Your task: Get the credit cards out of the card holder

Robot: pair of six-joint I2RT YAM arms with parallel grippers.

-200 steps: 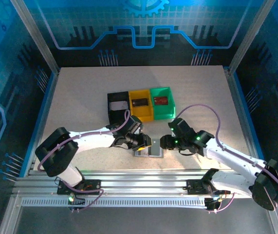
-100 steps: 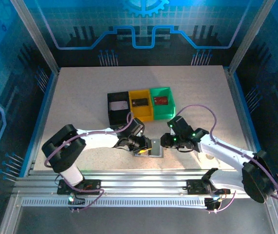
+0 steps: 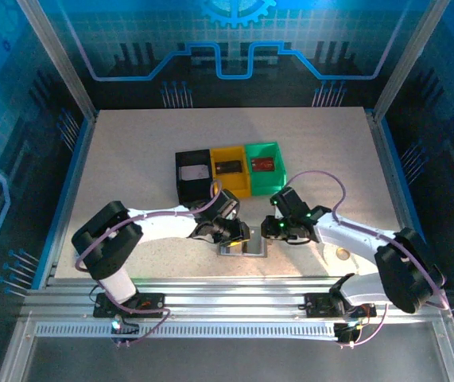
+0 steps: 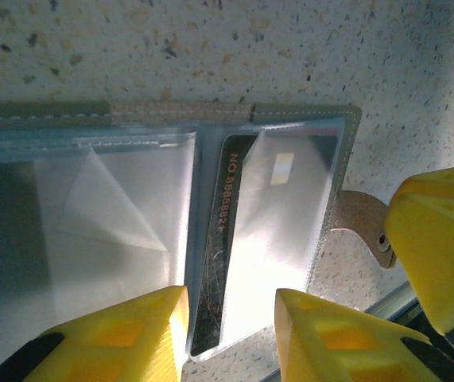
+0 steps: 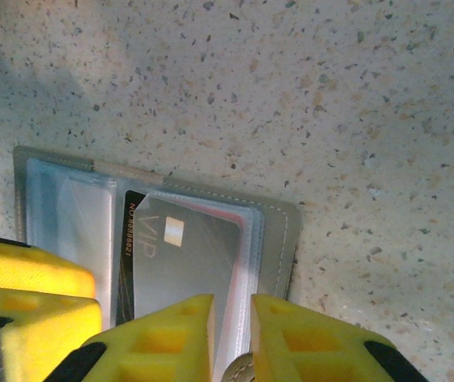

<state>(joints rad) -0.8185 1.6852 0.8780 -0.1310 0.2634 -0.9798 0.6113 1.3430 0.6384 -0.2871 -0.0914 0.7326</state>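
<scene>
- Top view: both arms are bent inward, wrists lowered to the open card holder point(image 3: 242, 247) on the bench point(image 3: 131, 159).
- Left wrist: the left jaws are seen parted over its dark card point(image 4: 225, 239).
- Right wrist: the right jaws are nearly closed about the tab point(image 5: 241, 368); a grip cannot be told.

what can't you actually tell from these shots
- Top external: the card holder is partly covered by the left gripper. Its cards are too small to tell apart.
- Left wrist: the dark card has its lower end in view between the fingers, and glare washes out its face.
- Right wrist: the tab runs off the bottom edge, so a pinch can't be confirmed.
- Any cards under the dark one are hidden.
</scene>
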